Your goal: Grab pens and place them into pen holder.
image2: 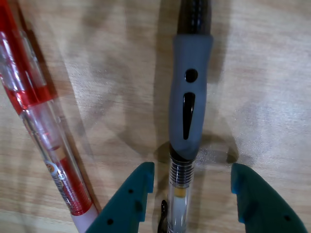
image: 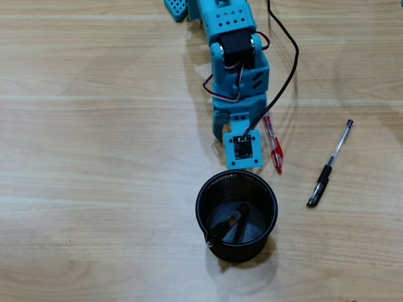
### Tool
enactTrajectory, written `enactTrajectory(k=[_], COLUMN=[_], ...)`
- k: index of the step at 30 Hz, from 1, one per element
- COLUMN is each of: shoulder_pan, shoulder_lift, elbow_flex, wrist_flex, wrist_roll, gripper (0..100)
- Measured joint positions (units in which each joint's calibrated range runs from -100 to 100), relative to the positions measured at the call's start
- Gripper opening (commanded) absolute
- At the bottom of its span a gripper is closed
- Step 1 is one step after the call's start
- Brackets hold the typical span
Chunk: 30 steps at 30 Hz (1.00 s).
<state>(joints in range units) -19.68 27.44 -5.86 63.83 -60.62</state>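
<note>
In the wrist view my teal gripper [image2: 192, 170] is open, low over the wooden table. Its jaws straddle a pen with a grey grip and clear barrel [image2: 189, 107], which lies nearer the left jaw. A red pen [image2: 41, 126] lies to the left of it, outside the jaws. In the overhead view the red pen [image: 274, 143] shows beside my wrist [image: 242, 148], which hides the grey-grip pen. A black pen [image: 330, 165] lies further right. The black mesh pen holder [image: 203, 207] stands just below the wrist with a dark pen [image: 225, 226] inside.
A black cable [image: 286, 82] runs down the table to the wrist, passing close to the red pen. The teal arm comes in from the top edge. Bare wooden table [image: 94, 157] stretches to the left.
</note>
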Motion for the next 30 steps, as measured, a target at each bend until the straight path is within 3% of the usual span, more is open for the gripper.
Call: enactTrajectory(k=[9, 18, 30], shoulder_pan=[0.00, 0.48, 0.38], shoulder_lift=[-0.25, -0.25, -0.42], elbow_flex=[1.95, 2.04, 2.04], wrist_flex=[-0.17, -0.09, -0.09], wrist_roll=[0.00, 0.00, -0.05], gripper=[18, 3, 2])
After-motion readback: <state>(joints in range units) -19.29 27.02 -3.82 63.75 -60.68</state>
